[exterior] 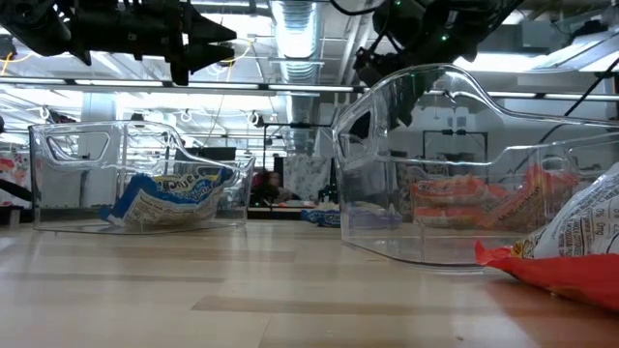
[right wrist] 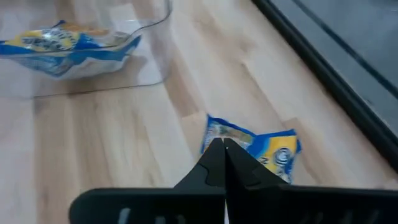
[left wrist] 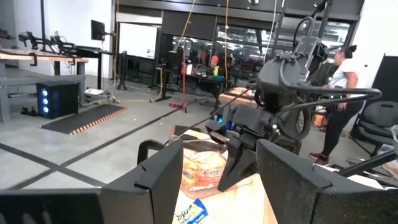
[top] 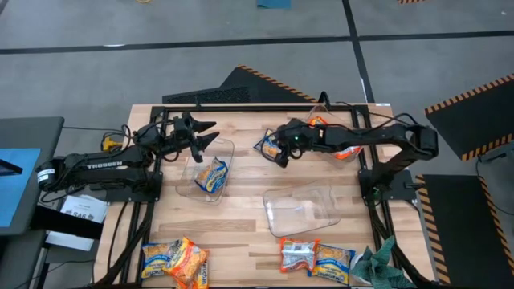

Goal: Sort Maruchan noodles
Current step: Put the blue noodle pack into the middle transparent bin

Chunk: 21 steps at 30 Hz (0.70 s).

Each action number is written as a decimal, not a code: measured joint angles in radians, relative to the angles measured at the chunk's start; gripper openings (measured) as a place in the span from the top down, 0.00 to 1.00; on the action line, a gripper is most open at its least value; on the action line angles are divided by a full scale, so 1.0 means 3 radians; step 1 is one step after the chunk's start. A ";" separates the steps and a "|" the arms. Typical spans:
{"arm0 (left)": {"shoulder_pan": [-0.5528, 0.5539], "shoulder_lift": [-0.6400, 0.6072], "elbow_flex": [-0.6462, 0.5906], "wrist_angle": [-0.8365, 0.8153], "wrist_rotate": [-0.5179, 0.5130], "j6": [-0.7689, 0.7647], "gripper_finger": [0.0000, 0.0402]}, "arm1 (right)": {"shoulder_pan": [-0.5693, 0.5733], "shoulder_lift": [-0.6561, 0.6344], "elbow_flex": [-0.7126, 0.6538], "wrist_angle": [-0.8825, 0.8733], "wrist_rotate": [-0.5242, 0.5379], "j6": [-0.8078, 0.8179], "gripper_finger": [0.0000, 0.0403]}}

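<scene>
Left gripper point(top: 207, 133) hangs above the far edge of the left clear bin point(top: 193, 178), fingers partly open, nothing in them. In that bin, 1 yellow-and-blue packet point(top: 213, 175). Centre table, the right gripper point(top: 283, 156) hovers with fingers pressed together, empty, just above a loose yellow-and-blue packet point(right wrist: 255, 147). Behind the right arm, a far bin point(top: 347, 151) holds orange packets. Along the near edge lie 3 packets point(top: 175, 261) on the left and 2 more point(top: 317, 258) on the right.

Bright even light from overhead lamps point(exterior: 290, 24); glare streaks the clear bins point(exterior: 455, 164). My own fingers point(left wrist: 155, 180) loom blurred, and the table point(right wrist: 99, 149) looks soft.
</scene>
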<state>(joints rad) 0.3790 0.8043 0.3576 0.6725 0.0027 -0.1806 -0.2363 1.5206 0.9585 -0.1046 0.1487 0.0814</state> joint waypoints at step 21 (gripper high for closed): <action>0.0001 0.0000 0.0000 -0.0035 -0.0002 0.0010 0.52 | 0.0091 0.0905 0.0359 -0.0289 0.0111 -0.0949 0.29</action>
<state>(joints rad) 0.3792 0.8043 0.3576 0.6619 0.0021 -0.1777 -0.2091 1.7920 1.0663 -0.1912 0.1820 -0.2031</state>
